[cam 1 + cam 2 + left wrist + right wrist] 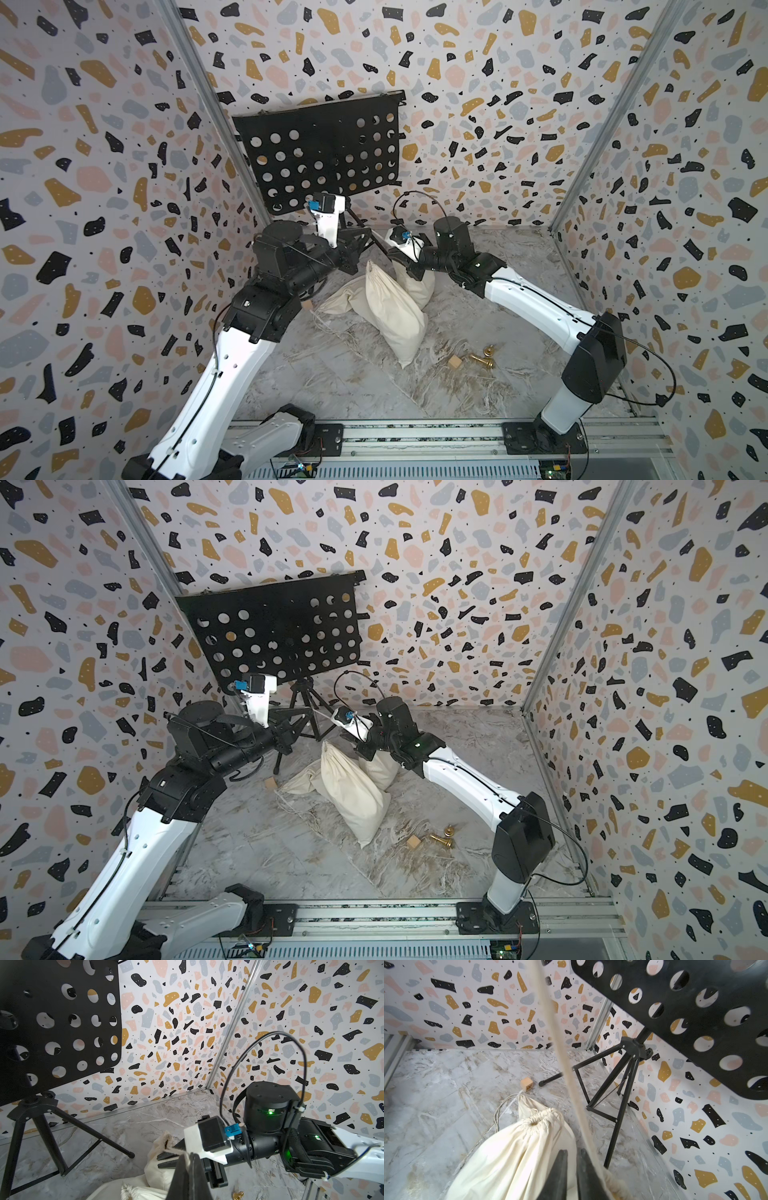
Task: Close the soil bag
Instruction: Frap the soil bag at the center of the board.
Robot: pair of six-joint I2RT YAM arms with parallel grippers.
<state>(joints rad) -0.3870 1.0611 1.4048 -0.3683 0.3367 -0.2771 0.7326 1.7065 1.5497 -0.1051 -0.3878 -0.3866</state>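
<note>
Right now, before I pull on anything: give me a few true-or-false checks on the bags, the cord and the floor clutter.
1. The left gripper is shut on a drawstring. True.
2. The front bag gapes wide open. False: its mouth is gathered nearly shut.
3. The music stand rests on a tripod. True.
4. The brass chess pieces lie inside a bag. False: they lie on the floor beside a wooden cube.

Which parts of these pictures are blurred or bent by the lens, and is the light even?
Both top views: the wide lens splays the posts outward; light even, shadows soft. Left wrist view: the near left gripper is blurred, the right arm sharp. Right wrist view: the cord close to the lens is blurred, the bag sharp.
</note>
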